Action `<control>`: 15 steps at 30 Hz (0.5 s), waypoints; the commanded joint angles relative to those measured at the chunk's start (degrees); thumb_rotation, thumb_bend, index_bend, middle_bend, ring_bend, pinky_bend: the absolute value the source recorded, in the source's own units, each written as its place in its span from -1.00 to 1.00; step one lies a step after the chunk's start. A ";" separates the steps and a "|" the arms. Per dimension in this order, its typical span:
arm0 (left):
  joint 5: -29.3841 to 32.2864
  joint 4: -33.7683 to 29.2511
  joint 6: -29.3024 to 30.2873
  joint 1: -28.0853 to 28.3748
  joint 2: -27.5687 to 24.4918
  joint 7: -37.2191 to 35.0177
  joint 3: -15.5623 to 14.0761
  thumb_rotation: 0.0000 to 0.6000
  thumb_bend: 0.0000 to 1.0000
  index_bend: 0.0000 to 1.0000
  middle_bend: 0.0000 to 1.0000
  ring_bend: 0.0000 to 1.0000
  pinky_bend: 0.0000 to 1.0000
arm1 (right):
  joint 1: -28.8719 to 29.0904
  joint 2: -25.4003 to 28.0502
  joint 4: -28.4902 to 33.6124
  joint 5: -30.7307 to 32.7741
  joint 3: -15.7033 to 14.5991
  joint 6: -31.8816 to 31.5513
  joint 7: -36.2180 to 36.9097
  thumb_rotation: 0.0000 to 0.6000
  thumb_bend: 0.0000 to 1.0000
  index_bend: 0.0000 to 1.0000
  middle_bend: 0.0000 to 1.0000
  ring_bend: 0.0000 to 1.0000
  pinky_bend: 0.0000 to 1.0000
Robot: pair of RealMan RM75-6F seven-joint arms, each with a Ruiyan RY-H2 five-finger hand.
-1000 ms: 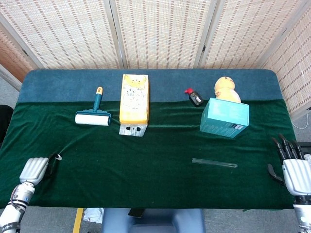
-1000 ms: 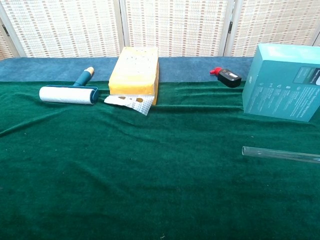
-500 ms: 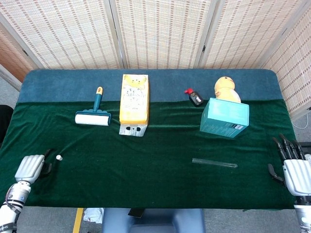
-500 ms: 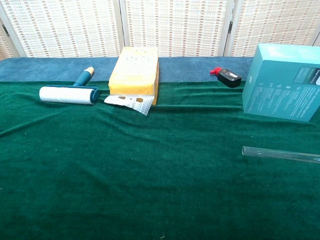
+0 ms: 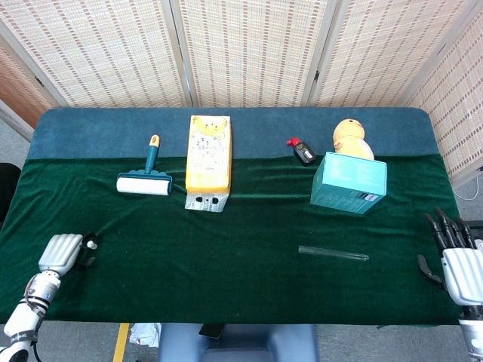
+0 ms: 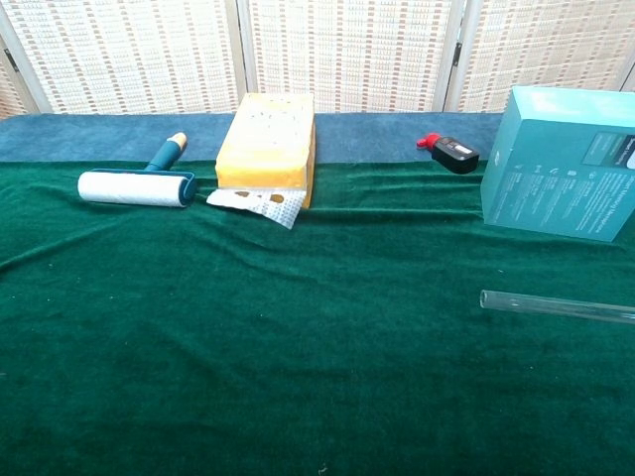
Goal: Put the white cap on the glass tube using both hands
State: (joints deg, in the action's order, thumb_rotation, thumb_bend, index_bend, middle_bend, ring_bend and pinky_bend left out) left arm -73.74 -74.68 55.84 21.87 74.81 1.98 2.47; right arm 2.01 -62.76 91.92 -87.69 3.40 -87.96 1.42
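Observation:
The small white cap (image 5: 91, 243) lies on the green cloth near the front left edge. My left hand (image 5: 62, 253) is right beside it, its dark fingertips (image 5: 86, 255) curled close around the cap; whether they pinch it I cannot tell. The clear glass tube (image 5: 333, 253) lies flat on the cloth at the right, and it also shows in the chest view as the glass tube (image 6: 556, 305). My right hand (image 5: 456, 260) is raised above the front right edge, well right of the tube, fingers spread and holding nothing. Neither hand shows in the chest view.
A lint roller (image 5: 143, 181), a yellow box (image 5: 208, 161), a small black bottle with a red top (image 5: 303, 150), a teal box (image 5: 349, 182) and a yellow toy (image 5: 352, 137) stand along the back. The green cloth (image 5: 226, 256) covers the table's front.
My left hand drew back from the cap, leaving it alone on the cloth, then moved forward again until its fingertips reached the cap. The tube and the right hand stayed put.

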 commanded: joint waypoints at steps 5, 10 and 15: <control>-0.16 1.89 -0.18 0.68 0.73 -2.11 0.64 1.00 -0.17 -0.15 1.00 0.76 0.69 | -0.16 0.05 0.29 -0.06 -0.09 -0.18 -0.14 1.00 -0.03 -1.00 -0.97 -0.82 -1.00; 0.19 2.58 -0.92 1.05 0.64 -2.29 0.71 1.00 -0.17 -0.15 1.00 0.76 0.69 | -0.10 -0.02 0.33 0.04 -0.07 0.01 -0.28 1.00 -0.04 -1.00 -0.97 -0.81 -1.00; 0.71 4.28 -2.01 1.42 1.31 -2.63 0.66 1.00 -0.16 -0.11 1.00 0.76 0.69 | -0.11 0.03 0.42 0.13 -0.02 0.02 -0.36 1.00 -0.04 -1.00 -0.97 -0.81 -1.00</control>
State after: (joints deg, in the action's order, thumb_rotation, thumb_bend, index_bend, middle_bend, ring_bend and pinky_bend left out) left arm -73.15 -70.59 54.00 23.22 75.97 -0.54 3.14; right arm 1.90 -62.73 92.34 -87.56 3.39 -87.94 1.07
